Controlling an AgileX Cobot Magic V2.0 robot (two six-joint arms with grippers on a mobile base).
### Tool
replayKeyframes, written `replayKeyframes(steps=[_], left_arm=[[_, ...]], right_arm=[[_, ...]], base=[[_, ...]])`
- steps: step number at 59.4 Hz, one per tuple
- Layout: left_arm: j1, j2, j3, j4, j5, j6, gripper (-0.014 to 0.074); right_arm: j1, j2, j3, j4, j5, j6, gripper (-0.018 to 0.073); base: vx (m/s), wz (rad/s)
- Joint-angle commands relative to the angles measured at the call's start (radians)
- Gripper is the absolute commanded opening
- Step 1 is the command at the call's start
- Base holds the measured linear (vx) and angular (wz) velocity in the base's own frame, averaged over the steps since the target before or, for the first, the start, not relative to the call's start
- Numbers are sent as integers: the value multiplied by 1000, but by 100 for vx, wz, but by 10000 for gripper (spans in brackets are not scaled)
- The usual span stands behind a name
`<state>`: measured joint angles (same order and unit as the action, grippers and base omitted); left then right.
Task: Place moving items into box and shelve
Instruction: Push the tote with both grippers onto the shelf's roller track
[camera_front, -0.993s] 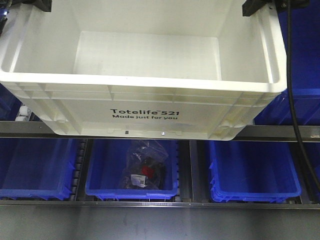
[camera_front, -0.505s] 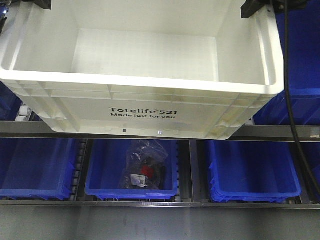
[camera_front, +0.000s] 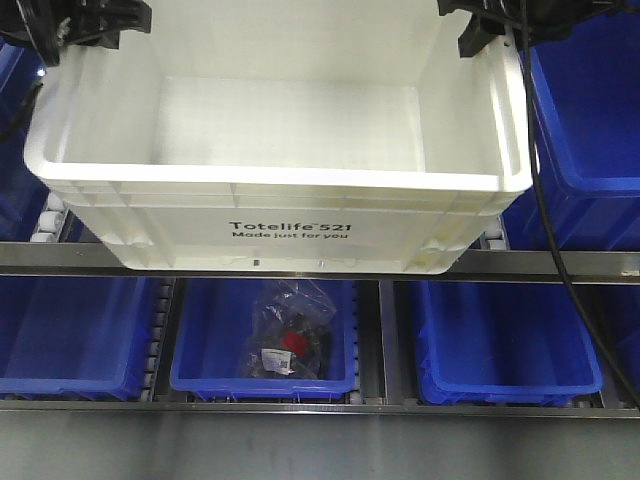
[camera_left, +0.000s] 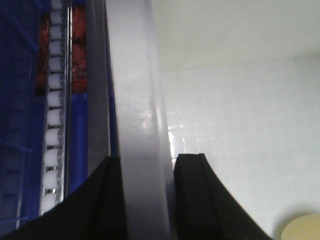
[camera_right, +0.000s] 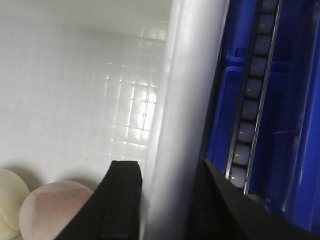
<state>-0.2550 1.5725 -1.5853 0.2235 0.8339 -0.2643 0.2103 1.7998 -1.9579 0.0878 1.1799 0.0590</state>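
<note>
Closest to the wrist cams, both grippers are seen clamped over the rim of the white crate (camera_front: 180, 225). The left gripper (camera_left: 150, 200) is shut on the left side wall, w/ one black finger (camera_left: 102, 205) outside & one inside. The right gripper (camera_right: 165, 200) is closed on the opposite wall the same way.

Just past the right gripper's inner finger, the pinkish-beige bun (camera_right: 55, 210) & the cream-yellow bun (camera_right: 9, 200) are seen side by side on the crate floor.

Beyond the walls, white rollers (camera_right: 250, 100) of the shelf are seen alongside the crate. From the front cam, the crate is seen held at its two upper corners, print side facing out, its base at the silver rail (camera_front: 560, 263). Whether it rests on the rollers cannot be told.

Blue bins (camera_front: 510, 340) are lined up on the tier below. A clear bag (camera_front: 290, 335) lies in the middle one.
</note>
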Motion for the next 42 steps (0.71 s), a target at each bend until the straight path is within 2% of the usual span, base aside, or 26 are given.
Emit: replayKeyframes(steps=[1, 6, 9, 26, 42], left_arm=[[5, -43, -21, 166, -204, -48, 2], [5, -23, -21, 227, -231, -106, 2], [5, -13, -21, 238, -233, -129, 2], [5, -7, -21, 198, -230, -132, 2], [5, -4, -20, 200, -233, -131, 2]], right_arm=[[-11, -68, -40, -42, -173, -23, -2], [-11, -68, -40, -52, -230, -23, -2], [-11, -68, -40, -53, -248, -23, -2], [-11, -68, -40, -56, -197, -31, -2], [-10, -45, -40, -51, -177, -59, -2]], base=[[0, 0], [0, 0], [0, 0], [0, 0], [0, 0]])
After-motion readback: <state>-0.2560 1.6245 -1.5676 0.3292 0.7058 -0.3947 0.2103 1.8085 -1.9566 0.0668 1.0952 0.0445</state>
